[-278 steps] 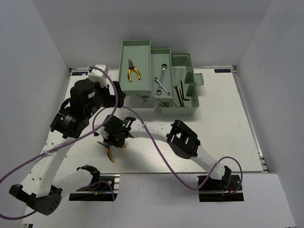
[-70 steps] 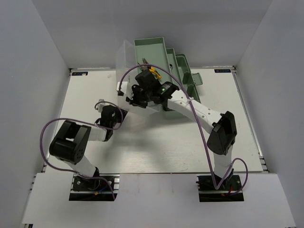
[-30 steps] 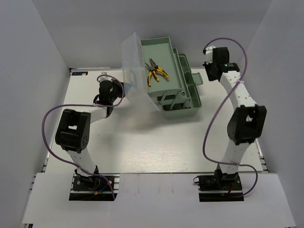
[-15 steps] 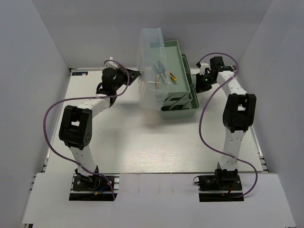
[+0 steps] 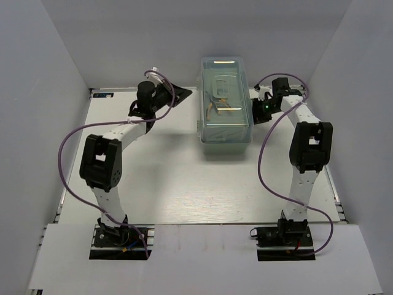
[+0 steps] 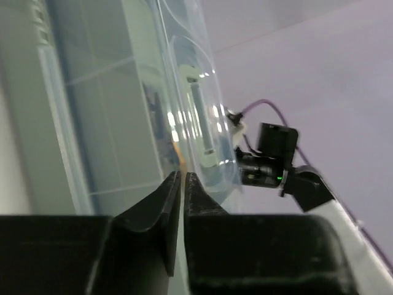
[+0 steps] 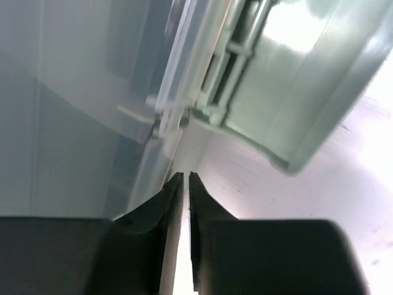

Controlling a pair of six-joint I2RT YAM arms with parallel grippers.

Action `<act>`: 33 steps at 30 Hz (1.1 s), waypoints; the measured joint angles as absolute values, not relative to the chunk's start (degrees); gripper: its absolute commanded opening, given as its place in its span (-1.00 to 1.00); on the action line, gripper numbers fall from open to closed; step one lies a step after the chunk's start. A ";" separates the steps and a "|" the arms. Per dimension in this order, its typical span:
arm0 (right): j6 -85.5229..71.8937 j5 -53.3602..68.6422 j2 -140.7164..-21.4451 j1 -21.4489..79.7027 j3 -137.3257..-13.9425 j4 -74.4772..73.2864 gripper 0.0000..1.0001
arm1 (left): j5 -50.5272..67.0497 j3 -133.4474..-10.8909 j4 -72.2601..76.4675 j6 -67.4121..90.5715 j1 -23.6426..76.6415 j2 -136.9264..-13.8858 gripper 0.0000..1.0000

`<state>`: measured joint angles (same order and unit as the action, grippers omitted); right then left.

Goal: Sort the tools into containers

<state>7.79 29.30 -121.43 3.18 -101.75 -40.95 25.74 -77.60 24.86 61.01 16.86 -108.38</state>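
**Item 1. Toolbox** (image 5: 225, 141): pale green. It stands at 12 o'clock on the white table (image 5: 184, 178), a little right of centre and against the far edge. Its clear lid (image 5: 227, 83) lies flat over it.

**Item 2. Pliers** (image 5: 215, 107): yellow handles, inside the toolbox. They show dimly through the lid in the top view, and other contents are too blurred to name.

**Item 3. Left gripper** (image 5: 184, 93): at 9 o'clock of the toolbox, just beside its far left corner and pointing toward it. The jaws are drawn almost together with only a thin slit between them, and nothing is held. Whether the tips touch the lid cannot be told.

**Item 4. Right gripper** (image 5: 253, 109): at 3 o'clock of the toolbox, close against its right side. In the wrist view a green moulded part of the box and the lid's edge fill the frame. The jaws are nearly closed with a narrow gap, and nothing is between them. Contact with the box cannot be told.
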 measured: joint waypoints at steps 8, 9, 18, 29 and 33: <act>7.53 16.93 -111.39 3.84 -92.92 -36.67 0.31 | 12.62 -74.22 9.56 45.41 15.66 -85.14 0.38; 7.73 14.33 -109.47 3.92 -91.50 -35.81 0.48 | 11.92 -73.47 8.67 43.18 15.59 -82.48 0.40; 9.23 1.13 -84.71 4.21 -69.17 -26.30 0.81 | 13.06 -62.83 -10.57 19.73 16.73 -78.02 1.00; 6.87 2.15 -55.66 4.21 -43.42 -26.92 0.81 | 14.20 -42.35 -17.12 5.45 17.02 -41.58 1.00; 5.26 5.39 -44.88 4.21 -37.54 -26.94 0.81 | 13.85 -40.14 -15.20 4.73 17.02 -37.43 1.00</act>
<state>5.26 5.39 -44.88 4.21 -37.54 -26.94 13.85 -40.14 -15.20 4.73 17.02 -37.43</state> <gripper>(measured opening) 0.904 0.998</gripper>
